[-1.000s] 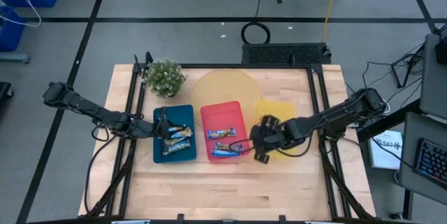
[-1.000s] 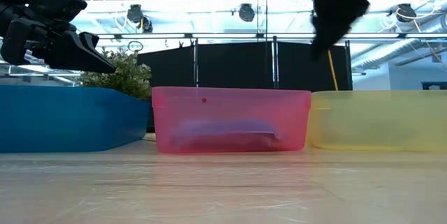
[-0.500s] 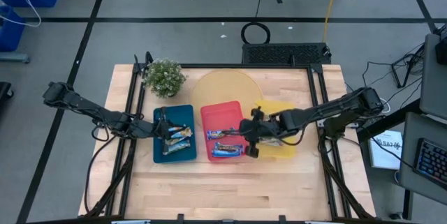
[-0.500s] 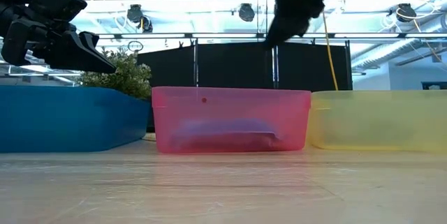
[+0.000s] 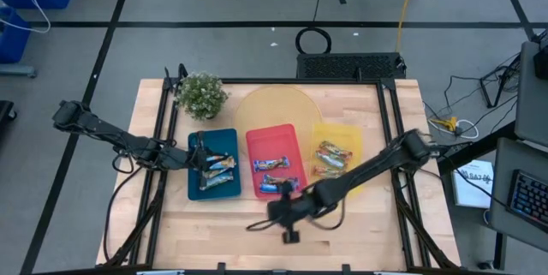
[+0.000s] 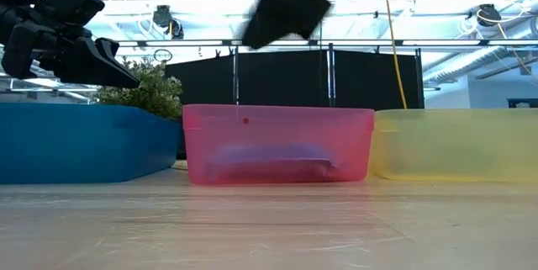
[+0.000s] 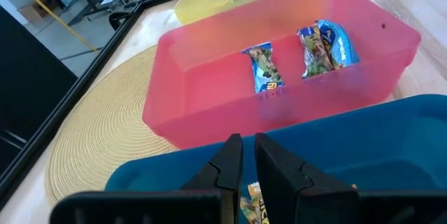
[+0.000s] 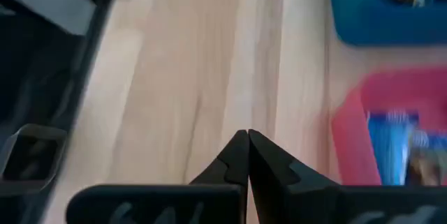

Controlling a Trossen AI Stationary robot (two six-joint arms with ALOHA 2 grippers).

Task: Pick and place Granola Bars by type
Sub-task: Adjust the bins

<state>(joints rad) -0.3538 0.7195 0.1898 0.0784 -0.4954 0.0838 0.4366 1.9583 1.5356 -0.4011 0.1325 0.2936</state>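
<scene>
High view: Granola Bars [image 5: 274, 174] behind right gripper [image 5: 276, 215].

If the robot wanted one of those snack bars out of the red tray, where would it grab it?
Likely across the narrow middle of the bar, coming straight down from above. The bars lie flat on the floor of the red tray, whose walls block any sideways approach, and the short width suits the jaws. The right gripper, shut and empty over bare table, is nearest.

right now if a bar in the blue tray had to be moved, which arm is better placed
Left. The left gripper sits at the blue tray edge, slightly open and empty. The right gripper is over bare table in front of the red tray.
</scene>
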